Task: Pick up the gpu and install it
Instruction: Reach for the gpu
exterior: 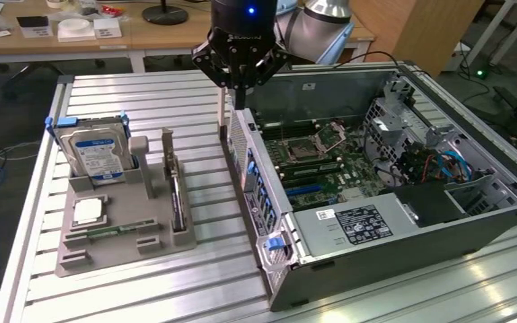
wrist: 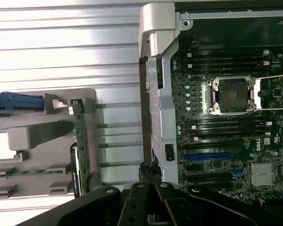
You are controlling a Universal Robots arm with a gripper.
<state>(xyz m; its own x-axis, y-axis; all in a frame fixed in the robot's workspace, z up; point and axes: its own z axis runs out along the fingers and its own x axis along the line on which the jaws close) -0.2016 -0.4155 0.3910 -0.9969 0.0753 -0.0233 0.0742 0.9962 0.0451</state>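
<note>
Our gripper [exterior: 239, 99] [wrist: 149, 172] is clenched and we see nothing between its fingers; it hangs over the rear wall of the computer case [exterior: 474, 225], apart from the gpu [exterior: 177, 202] [wrist: 80, 141]. We see the gpu standing on its edge in a slot of the grey holder [exterior: 124, 252], not yet picked up. In the same holder stands the hard drive [exterior: 97, 153]. The case lies open on the exterior view's right, with the motherboard [exterior: 322, 161] showing.

Under the jaws of the gripper [exterior: 239, 97], the computer case [exterior: 420, 232] has a pale bare-metal back panel and dark matt walls. Away from the jaws, the table [exterior: 132, 101] is shiny ribbed metal and the tray [exterior: 128, 202] is matt grey plastic.
</note>
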